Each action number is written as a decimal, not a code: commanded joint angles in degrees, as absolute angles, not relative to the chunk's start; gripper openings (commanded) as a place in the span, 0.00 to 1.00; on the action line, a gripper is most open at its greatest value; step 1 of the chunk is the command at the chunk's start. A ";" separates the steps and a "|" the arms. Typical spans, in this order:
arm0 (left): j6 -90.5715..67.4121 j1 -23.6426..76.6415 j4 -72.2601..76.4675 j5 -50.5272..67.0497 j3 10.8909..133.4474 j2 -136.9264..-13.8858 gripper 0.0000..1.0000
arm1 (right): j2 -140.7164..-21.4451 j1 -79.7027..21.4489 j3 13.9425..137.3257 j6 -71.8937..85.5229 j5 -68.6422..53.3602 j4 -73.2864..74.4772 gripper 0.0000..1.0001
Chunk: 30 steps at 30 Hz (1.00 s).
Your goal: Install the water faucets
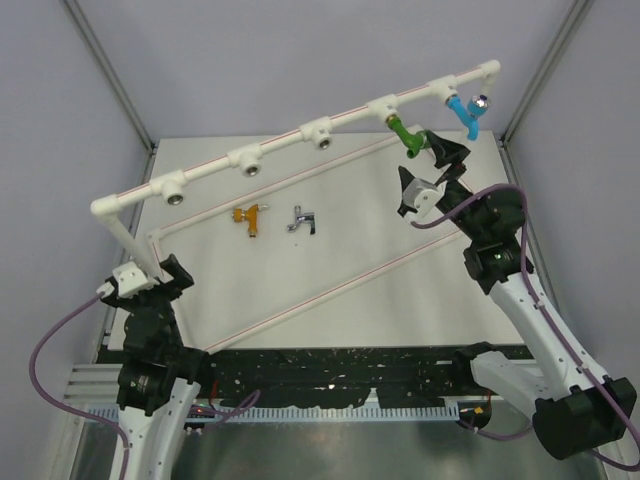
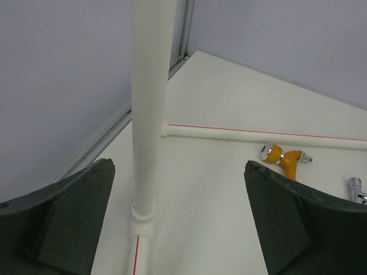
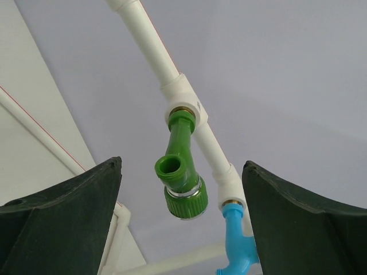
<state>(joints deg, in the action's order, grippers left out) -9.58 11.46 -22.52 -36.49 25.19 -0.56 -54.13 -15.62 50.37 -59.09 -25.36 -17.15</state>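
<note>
My right end effector [image 1: 427, 168] is spread wide just beneath the green faucet [image 1: 404, 134], touching nothing. That faucet sits in a socket of the white pipe frame [image 1: 285, 142], next to the blue faucet [image 1: 463, 110]. My left end effector [image 1: 150, 272] gapes open, facing the frame's corner leg. The orange-gold faucet [image 1: 250, 216] and silver faucet [image 1: 302, 220] lie on the table [image 1: 350, 260].
</note>
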 commanded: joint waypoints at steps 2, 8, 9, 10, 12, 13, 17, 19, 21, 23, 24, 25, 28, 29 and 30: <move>-7.91 11.51 -18.63 -40.25 24.96 2.90 1.00 | -58.00 -14.33 54.31 -59.94 -27.24 -20.65 0.88; -7.65 11.51 -18.46 -40.60 24.70 2.81 1.00 | -62.49 -12.40 57.13 -57.04 -28.91 -22.76 0.76; -7.65 11.51 -18.46 -40.61 24.70 2.90 1.00 | -63.27 -12.13 57.48 -56.34 -29.00 -23.02 0.74; -7.65 11.60 -18.37 -40.69 24.61 2.99 1.00 | -63.46 -12.04 57.74 -55.82 -29.26 -23.29 0.69; -7.56 11.51 -18.19 -40.69 24.43 3.16 1.00 | -64.07 -11.95 58.27 -54.50 -29.88 -23.29 0.60; -7.56 11.51 -18.19 -40.61 24.43 3.25 1.00 | -64.25 -11.95 58.53 -53.27 -30.14 -23.29 0.57; -7.56 11.60 -18.11 -40.43 24.35 3.43 1.00 | -64.16 -12.04 58.89 -47.56 -30.94 -23.03 0.39; -7.56 11.51 -18.11 -40.52 24.43 3.60 1.00 | -64.07 -11.95 58.80 -43.26 -30.94 -23.11 0.33; -7.56 11.51 -18.02 -40.43 24.35 3.69 1.00 | -64.07 -11.95 58.36 -35.80 -29.89 -24.60 0.24; -7.56 11.51 -18.11 -40.52 24.26 3.87 1.00 | -64.16 -11.87 57.40 -26.40 -28.05 -27.59 0.13; -7.56 11.60 -18.11 -40.52 24.26 3.87 1.00 | -64.07 -11.95 56.87 -18.71 -26.91 -29.42 0.08; -7.56 11.51 -18.11 -40.43 24.17 3.95 0.99 | -64.07 -12.04 56.60 -14.98 -24.72 -30.14 0.06; -7.65 11.60 -18.19 -40.52 24.17 4.13 1.00 | -64.07 -12.04 54.33 7.21 -17.43 -34.44 0.06; -7.65 11.60 -18.19 -40.52 24.08 4.22 1.00 | -64.07 -12.04 53.88 16.17 -15.92 -36.11 0.05; -7.65 11.51 -18.19 -40.52 24.08 4.31 1.00 | -64.07 -12.04 52.48 21.48 -13.73 -36.99 0.05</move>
